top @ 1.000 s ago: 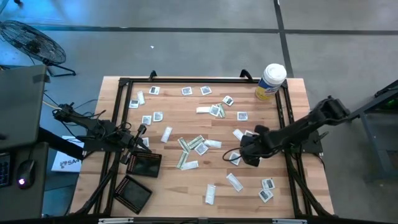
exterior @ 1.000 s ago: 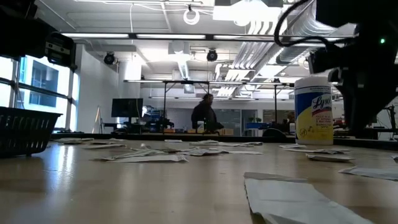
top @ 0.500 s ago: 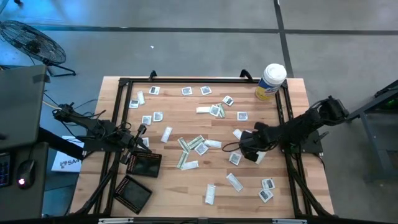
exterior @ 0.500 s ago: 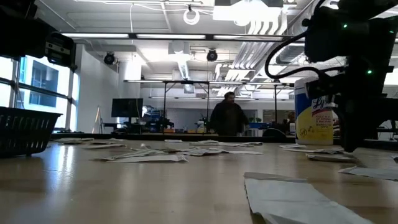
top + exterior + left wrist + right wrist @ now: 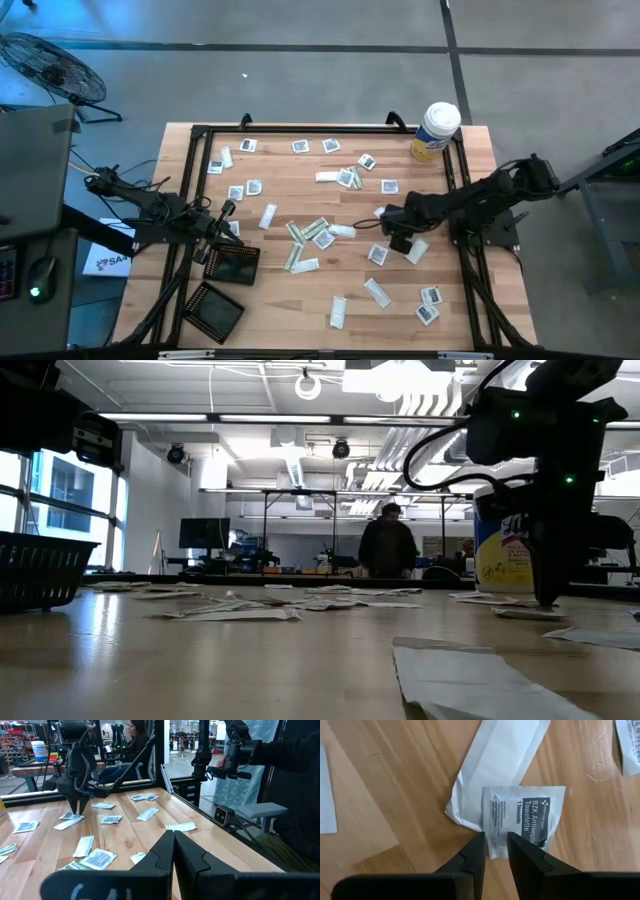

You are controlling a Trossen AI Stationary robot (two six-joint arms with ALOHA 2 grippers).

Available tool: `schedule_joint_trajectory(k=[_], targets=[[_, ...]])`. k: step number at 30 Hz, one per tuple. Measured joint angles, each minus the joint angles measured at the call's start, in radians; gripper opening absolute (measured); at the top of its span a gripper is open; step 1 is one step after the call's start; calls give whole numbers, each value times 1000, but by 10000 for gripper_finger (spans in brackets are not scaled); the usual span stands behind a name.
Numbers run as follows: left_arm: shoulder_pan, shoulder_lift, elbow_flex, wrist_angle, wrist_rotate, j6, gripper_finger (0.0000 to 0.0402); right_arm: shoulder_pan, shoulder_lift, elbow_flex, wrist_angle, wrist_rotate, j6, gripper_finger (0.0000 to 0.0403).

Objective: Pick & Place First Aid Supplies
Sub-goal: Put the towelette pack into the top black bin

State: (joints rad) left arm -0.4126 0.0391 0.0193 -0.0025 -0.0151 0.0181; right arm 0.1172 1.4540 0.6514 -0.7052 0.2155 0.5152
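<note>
I am looking at a light brown wooden table [image 5: 300,290] with lots of small flat paper packets [image 5: 318,233] lying all over it. Some are square and white-grey, some are long and white, and a few are pale green.

The right gripper [image 5: 395,228] is low over the right side of the table, pointing down. Its two dark fingers [image 5: 476,851] are close together with only a thin gap between them. Right at the tips lies a square white packet with dark printing that says "Antiseptic Towelette" [image 5: 527,817]. The near edge of that packet sits in the gap. The packet lies flat on the wood. Its far edge rests on top of a long plain white wrapper [image 5: 500,765], which lies slanted under it. From table height, the right gripper [image 5: 545,595] reaches down almost to the wood, in front of a big white tub with a yellow label [image 5: 503,550]. That tub stands at the far right corner of the table [image 5: 435,130].

The left gripper [image 5: 225,212] waits at the left side of the table. Its fingers [image 5: 165,852] are pressed together with nothing between them. Just beside it sits a small black mesh tray [image 5: 232,265], and another black mesh tray [image 5: 212,310] lies nearer the front edge.

Far behind the table, a person in dark clothes [image 5: 388,550] stands in the room.
</note>
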Motion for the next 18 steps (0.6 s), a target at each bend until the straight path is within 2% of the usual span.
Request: schedule_joint_trajectory(k=[12, 18], targets=[[0, 0, 0, 0, 0, 0, 3, -8, -2, 77, -112, -33, 16, 74], [0, 0, 0, 0, 0, 0, 3, -6, -2, 37, -89, -76, 3, 74]])
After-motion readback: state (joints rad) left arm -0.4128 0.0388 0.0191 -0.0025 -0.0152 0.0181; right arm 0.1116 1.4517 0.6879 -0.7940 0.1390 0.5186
